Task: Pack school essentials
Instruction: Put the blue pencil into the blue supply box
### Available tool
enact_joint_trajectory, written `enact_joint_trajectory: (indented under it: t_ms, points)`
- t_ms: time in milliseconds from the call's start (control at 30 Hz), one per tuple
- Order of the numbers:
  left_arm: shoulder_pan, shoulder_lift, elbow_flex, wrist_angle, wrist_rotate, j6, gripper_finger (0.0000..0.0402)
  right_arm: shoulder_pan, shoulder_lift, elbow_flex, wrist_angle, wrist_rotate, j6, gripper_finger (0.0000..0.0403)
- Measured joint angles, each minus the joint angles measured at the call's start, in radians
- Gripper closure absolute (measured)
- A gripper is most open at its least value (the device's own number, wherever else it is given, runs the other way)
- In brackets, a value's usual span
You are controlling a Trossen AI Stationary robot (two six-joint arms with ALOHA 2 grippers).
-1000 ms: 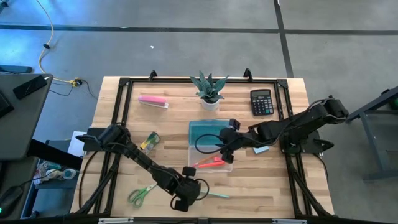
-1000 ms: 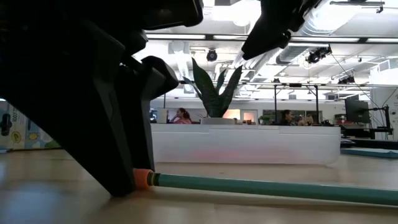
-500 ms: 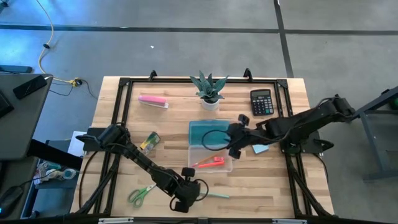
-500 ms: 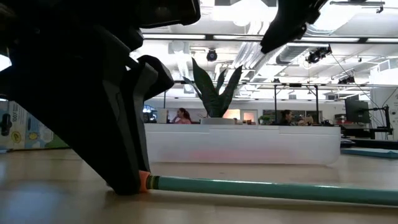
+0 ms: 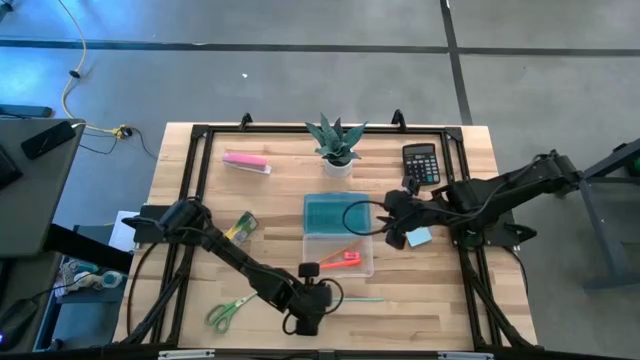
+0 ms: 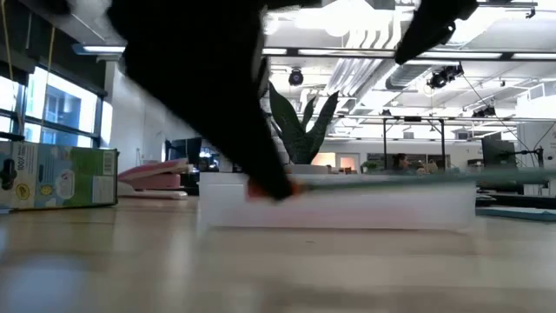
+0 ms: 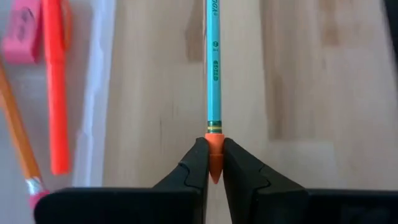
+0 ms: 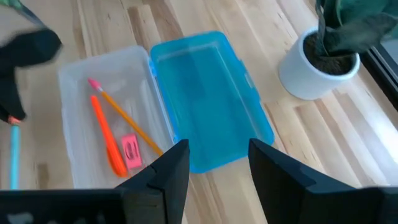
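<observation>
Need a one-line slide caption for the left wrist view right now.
Left tool shut on the green pencil by its eraser end, beside the clear box holding pen, eraser and orange pencil.

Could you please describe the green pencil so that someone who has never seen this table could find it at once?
Start at the clear pencil box with its blue lid open, mid-table. Just in front of it, the left gripper is shut on the green pencil by its orange eraser end. Unlike the orange pencil in the box, it is teal and outside.
</observation>
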Motion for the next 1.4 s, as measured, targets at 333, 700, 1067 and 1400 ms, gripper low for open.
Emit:
enact_joint_trajectory:
  t_ms: [333,700,1067,1400]
  points:
    - [0.053,-0.004,0.159,-0.311,-0.104,-0.081,0.0383,0.002,0.001,0.000,-0.109,0.001,0.023,0.0247]
    - [0.124,-0.006,0.177,-0.613,-0.177,-0.286,0.0384,0.002,0.001,0.000,-0.129,0.003,0.024,0.0247]
    - [0.142,-0.008,0.178,-0.606,-0.050,-0.321,0.0384,0.002,0.002,0.000,-0.133,0.004,0.024,0.0247]
    - [0.143,-0.008,0.178,-0.540,-0.018,-0.322,0.0345,0.002,0.002,0.000,-0.134,0.003,0.025,0.0247]
